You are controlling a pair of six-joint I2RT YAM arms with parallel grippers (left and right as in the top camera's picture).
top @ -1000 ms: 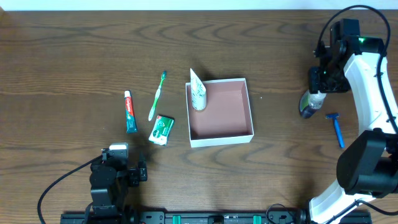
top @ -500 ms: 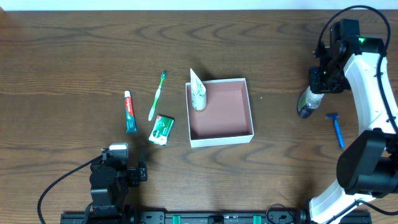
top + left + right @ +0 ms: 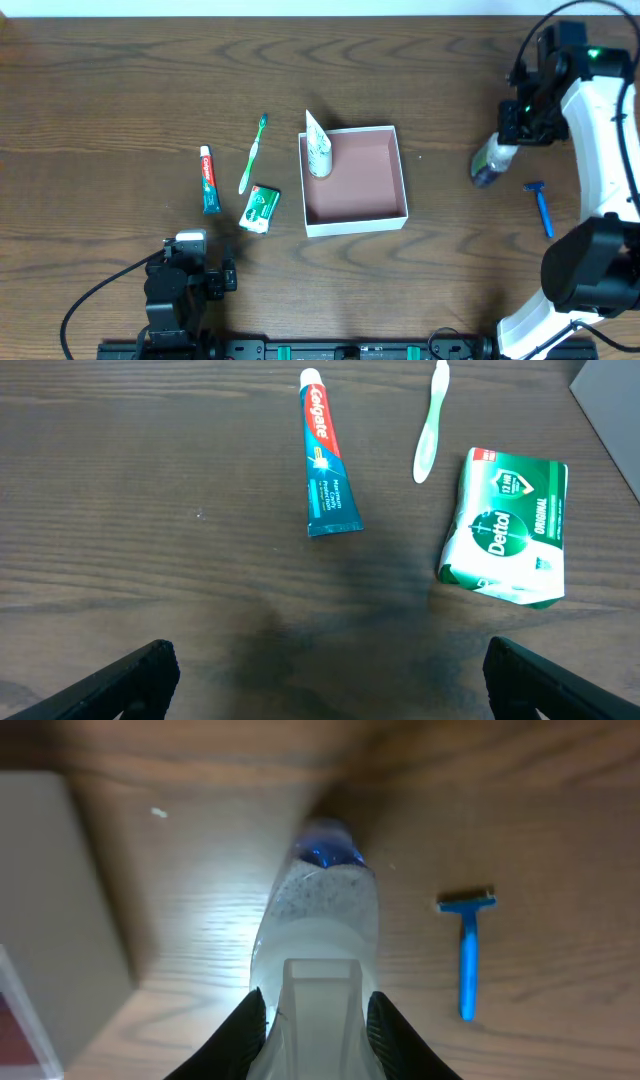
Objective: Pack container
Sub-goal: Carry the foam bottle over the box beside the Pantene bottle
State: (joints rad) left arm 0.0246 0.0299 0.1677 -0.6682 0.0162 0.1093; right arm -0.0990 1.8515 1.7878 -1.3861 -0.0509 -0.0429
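The container [image 3: 403, 170], a square white-walled box with a pinkish-brown inside, sits mid-table with a white-and-green tube [image 3: 317, 146] standing in its far left corner. My right gripper [image 3: 512, 133] is shut on a clear bottle with a blue end [image 3: 488, 164], held above the table right of the container; the right wrist view shows the bottle [image 3: 320, 945] between the fingers [image 3: 316, 1020]. My left gripper [image 3: 322, 675] is open and empty near the front left. A toothpaste tube [image 3: 208, 180], green toothbrush [image 3: 252, 152] and green-and-white soap box [image 3: 259, 209] lie left of the container.
A blue razor [image 3: 541, 206] lies on the table at the right, also in the right wrist view [image 3: 466, 955]. The left wrist view shows the toothpaste [image 3: 325, 462], toothbrush [image 3: 431, 425] and soap box [image 3: 508, 526]. The container's wall edge [image 3: 60, 920] shows at top right.
My right gripper has lifted the bottle and carried it a little left, toward the container. The left arm has not moved.
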